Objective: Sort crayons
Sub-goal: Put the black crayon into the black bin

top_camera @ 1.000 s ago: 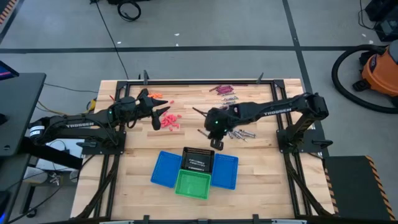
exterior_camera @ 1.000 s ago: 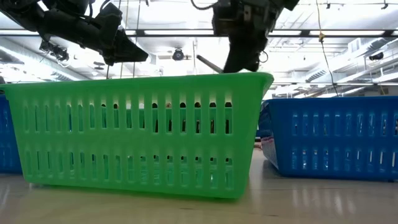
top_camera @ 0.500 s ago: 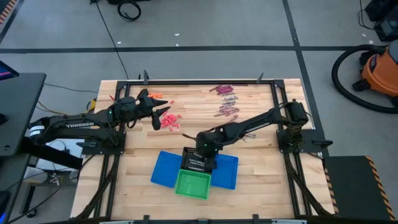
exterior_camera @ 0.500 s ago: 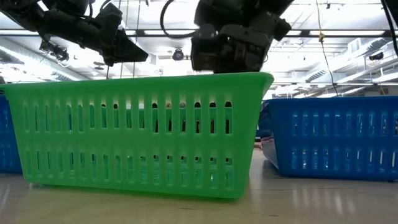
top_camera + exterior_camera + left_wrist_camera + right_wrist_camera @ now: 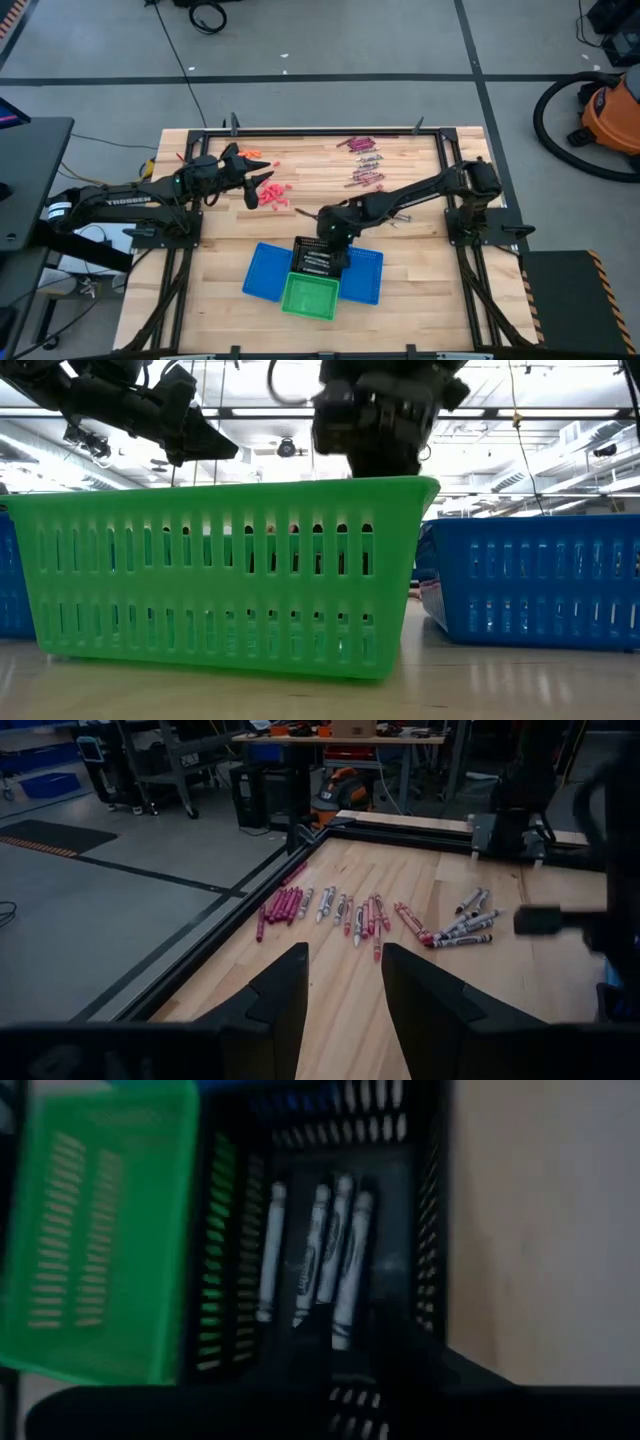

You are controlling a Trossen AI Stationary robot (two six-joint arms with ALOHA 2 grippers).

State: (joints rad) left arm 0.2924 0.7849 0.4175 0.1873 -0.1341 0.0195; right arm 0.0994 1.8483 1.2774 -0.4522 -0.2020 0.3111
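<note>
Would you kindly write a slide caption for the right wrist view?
Four silvery-grey paper-wrapped crayons lie side by side in the black plastic mesh basket, beside the green plastic mesh basket.

Two dark jointed arms, white TROSSEN lettering, small green lights, blunt black fingers

Bright, even overhead ceiling light, soft shadows; motion blur over the translucent green plastic mesh basket
</note>
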